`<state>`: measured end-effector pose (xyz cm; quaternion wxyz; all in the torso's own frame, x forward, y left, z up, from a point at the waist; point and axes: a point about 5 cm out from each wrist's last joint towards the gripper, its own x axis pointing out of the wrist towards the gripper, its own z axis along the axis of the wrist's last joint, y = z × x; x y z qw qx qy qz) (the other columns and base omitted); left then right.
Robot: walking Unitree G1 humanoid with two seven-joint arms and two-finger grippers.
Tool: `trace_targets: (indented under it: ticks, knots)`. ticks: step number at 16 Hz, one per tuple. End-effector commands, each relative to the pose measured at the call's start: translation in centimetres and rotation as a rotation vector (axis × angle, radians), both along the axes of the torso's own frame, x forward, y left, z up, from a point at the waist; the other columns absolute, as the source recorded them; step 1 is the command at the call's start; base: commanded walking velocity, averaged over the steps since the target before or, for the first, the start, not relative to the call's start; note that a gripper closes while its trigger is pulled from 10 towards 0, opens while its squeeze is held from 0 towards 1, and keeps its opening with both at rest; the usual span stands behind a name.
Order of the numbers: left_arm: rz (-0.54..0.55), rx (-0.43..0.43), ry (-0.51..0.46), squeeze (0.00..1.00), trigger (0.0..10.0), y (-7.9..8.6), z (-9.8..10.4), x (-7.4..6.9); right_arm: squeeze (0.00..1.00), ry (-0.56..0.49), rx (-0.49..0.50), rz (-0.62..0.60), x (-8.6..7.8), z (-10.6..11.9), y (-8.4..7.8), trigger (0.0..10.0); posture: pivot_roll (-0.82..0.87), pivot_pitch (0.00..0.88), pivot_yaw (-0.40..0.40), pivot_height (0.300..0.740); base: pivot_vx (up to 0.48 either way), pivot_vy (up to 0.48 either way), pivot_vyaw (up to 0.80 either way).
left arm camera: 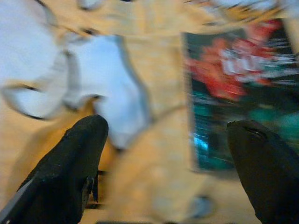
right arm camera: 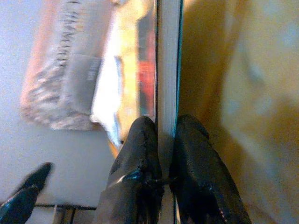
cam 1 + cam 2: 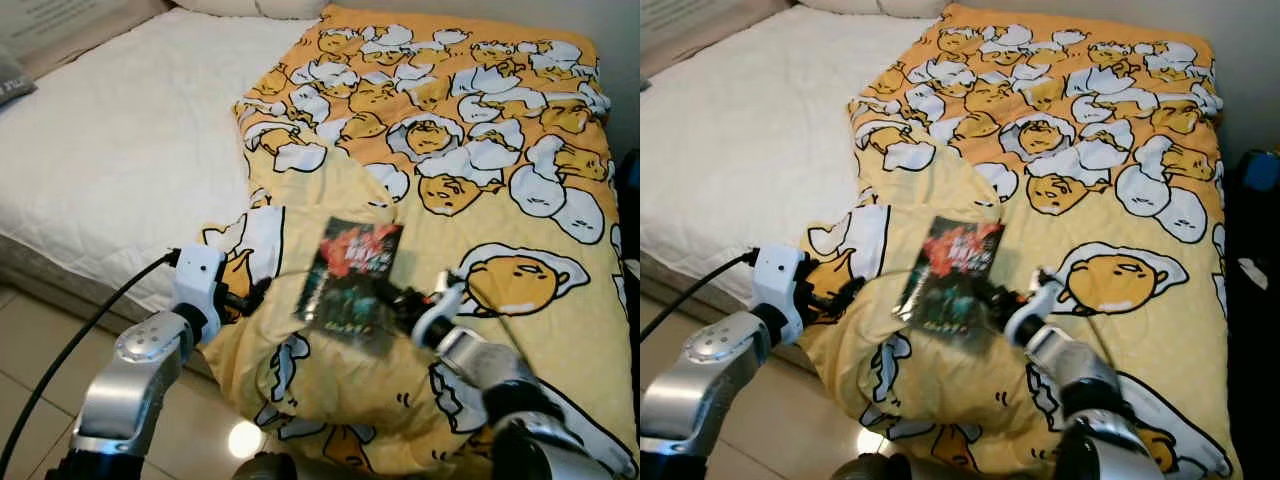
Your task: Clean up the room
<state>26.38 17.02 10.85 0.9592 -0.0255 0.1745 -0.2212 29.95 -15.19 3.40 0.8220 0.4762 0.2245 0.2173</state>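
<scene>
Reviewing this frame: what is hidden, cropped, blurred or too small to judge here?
- Book cover: title too small in the eye views, smeared by motion blur in the left wrist view.
- Book's lower right corner: covered by the right gripper, whose jaws clamp its edge.
- Blanket: its near end is cut off by the bottom edge, and the arms cover part of it.
- Left gripper, open beside the book: whether it touches the blanket is unclear through blur.

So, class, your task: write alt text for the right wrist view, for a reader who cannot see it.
The right claw has its two black fingers shut on the pale page edge of a thin dark-covered book, seen edge-on. Yellow blanket fabric lies beside the book, and the background on the book's other side is blurred.
</scene>
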Motion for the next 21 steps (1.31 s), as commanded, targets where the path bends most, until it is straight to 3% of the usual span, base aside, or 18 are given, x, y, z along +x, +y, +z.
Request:
trace_targets:
  ticks: [1, 3, 6, 10, 11, 12, 15, 21]
  knots:
    - [-0.085, -0.164, 0.029, 0.00, 10.0, -0.5, 0.9, -0.3, 0.00, -0.171, 0.069, 0.039, 0.5, 2.7, -0.4, 0.0, -0.06, 0.015, 0.082, 0.740, 0.000, 0.000, 0.00]
    - [-0.106, -0.155, 0.026, 0.00, 10.0, -0.4, 0.7, -0.1, 0.00, -0.276, 0.101, 0.091, 0.1, 4.3, -1.0, 0.0, -0.07, 0.007, 0.095, 0.740, 0.000, 0.000, 0.00]
    - [-0.133, -0.409, 0.031, 0.00, 10.0, -0.7, 1.3, 1.1, 0.00, -0.413, 0.129, 0.239, -1.0, 7.0, -1.0, 0.0, -0.07, 0.008, 0.111, 0.740, 0.000, 0.000, 0.00]
    - [-0.283, -0.641, 0.043, 0.00, 10.0, -1.3, 2.1, 2.2, 0.00, -0.493, 0.164, 0.448, -2.8, 9.2, 0.1, 0.0, -0.08, 0.018, 0.125, 0.740, 0.000, 0.000, 0.00]
    - [-0.325, -0.666, 0.058, 0.00, 7.7, -1.7, 2.1, 2.3, 0.00, -0.498, 0.182, 0.464, -3.0, 9.5, 0.2, 0.0, -0.08, 0.019, 0.125, 0.740, 0.000, 0.000, 0.00]
    - [-0.368, -0.673, 0.084, 0.00, 0.0, -1.9, 1.9, 2.3, 0.00, -0.498, 0.187, 0.470, -3.1, 9.7, 0.2, 0.0, -0.08, 0.021, 0.126, 0.740, 0.000, 0.000, 0.00]
    - [-0.440, -0.733, 0.058, 0.00, 0.0, -2.0, 2.6, 1.7, 0.00, -0.502, 0.203, 0.477, -3.4, 9.9, 0.2, 0.0, -0.08, 0.021, 0.125, 0.740, 0.000, 0.000, 0.00]
    - [-0.480, -0.782, 0.045, 0.00, 0.0, -1.7, 2.9, 0.9, 0.00, -0.481, 0.205, 0.476, -3.3, 9.6, 0.3, 0.0, -0.06, 0.020, 0.115, 0.740, 0.000, 0.000, 0.00]
